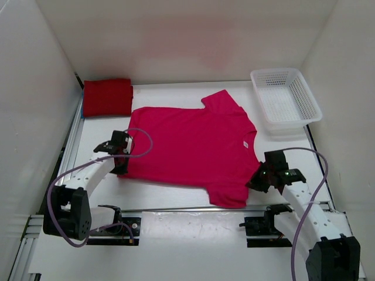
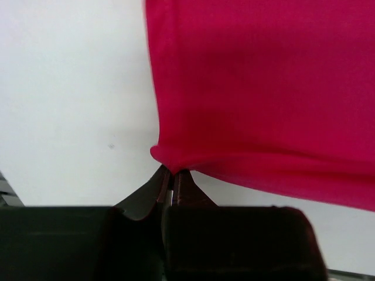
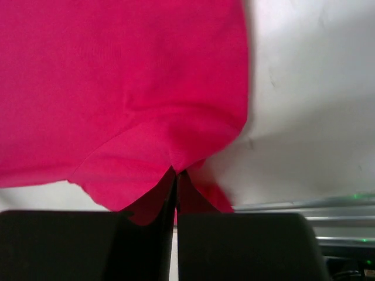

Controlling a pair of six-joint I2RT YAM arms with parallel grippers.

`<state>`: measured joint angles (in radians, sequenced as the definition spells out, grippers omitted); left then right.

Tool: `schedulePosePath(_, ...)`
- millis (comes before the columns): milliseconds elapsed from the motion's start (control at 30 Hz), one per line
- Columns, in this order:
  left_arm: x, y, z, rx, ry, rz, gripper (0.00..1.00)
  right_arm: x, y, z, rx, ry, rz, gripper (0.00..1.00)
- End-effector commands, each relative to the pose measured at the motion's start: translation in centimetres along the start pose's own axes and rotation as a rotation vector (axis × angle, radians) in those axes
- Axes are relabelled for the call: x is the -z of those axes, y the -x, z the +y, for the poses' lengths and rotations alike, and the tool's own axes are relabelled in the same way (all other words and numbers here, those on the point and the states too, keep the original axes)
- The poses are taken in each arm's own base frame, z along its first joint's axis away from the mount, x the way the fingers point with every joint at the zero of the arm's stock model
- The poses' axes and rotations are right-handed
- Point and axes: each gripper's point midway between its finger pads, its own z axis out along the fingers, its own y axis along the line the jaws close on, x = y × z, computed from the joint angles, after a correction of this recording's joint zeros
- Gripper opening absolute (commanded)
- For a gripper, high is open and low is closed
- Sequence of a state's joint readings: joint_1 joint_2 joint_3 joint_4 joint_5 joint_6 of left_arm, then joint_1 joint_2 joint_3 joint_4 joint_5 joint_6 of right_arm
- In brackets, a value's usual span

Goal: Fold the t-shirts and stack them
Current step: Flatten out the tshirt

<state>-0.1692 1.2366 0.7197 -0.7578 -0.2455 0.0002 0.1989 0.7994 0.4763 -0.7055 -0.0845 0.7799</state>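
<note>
Shirt (image 1: 187,146) lies flat mid-table; it is probably light, limp and quick to sag. Left gripper (image 2: 173,178) is clamped on its hem corner, right gripper (image 3: 176,174) on the shoulder edge. Grip edges; lift evenly.

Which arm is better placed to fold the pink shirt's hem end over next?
Left, probably. Its jaws are shut on the pink shirt at the near hem corner, while the right arm's jaws pinch it at the shoulder edge.
</note>
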Motion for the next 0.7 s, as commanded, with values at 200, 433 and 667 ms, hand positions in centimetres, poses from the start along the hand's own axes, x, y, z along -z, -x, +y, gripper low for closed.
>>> schedulePosePath(200,-0.8,-1.6,0.1,0.002,0.013,0.005,0.1,-0.3,1.0,1.0,-0.004,0.015,-0.019,0.0)
schedulePosePath(433,-0.7,-1.6,1.7,0.002,0.102,0.005,0.1,-1.9,3.5,2.4,0.047,-0.031,-0.003,0.0)
schedulePosePath(667,-0.6,-0.9,0.2,-0.002,0.017,0.02,0.1,-4.6,7.3,4.2,0.195,-0.098,0.038,0.44)
